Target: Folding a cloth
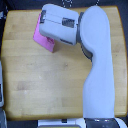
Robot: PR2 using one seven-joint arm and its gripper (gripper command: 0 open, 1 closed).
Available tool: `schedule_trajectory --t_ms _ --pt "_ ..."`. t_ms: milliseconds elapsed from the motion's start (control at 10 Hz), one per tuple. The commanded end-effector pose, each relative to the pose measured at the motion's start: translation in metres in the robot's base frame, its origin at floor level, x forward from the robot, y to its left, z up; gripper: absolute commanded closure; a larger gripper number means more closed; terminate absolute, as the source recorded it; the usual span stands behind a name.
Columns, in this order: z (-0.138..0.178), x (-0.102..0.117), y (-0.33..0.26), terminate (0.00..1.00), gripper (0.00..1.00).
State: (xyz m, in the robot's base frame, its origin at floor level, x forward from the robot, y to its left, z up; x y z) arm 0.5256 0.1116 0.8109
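Observation:
The pink-magenta cloth (pixel 41 38) lies on the wooden tabletop (pixel 45 75) near its far left part in the exterior view. Only a small part of it shows, as a slanted strip; the rest is hidden under my arm. My grey-white arm (pixel 97 60) reaches up from the bottom edge and bends toward the exterior view's left. Its wrist and gripper housing (pixel 57 25) sit right over the cloth. The fingers are hidden below the housing, so I cannot tell whether they are open or shut, or whether they touch the cloth.
The wooden tabletop fills most of the view, with rounded corners. A grey object (pixel 1 82) shows at the exterior view's left edge. A white base part (pixel 60 123) with dark marks shows at the bottom.

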Motion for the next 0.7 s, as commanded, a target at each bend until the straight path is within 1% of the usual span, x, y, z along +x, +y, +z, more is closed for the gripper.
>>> schedule_trajectory --t_ms 0,200,300,400,500,600 --pt "-0.032 0.023 0.063 0.00 1.00" --pt "-0.038 0.034 0.090 0.00 1.00" --pt "-0.033 0.046 0.108 0.00 1.00" --pt "-0.031 0.051 0.115 0.00 1.00" --pt "-0.027 0.062 0.120 0.00 1.00" --pt "-0.026 0.065 0.120 0.00 1.00"
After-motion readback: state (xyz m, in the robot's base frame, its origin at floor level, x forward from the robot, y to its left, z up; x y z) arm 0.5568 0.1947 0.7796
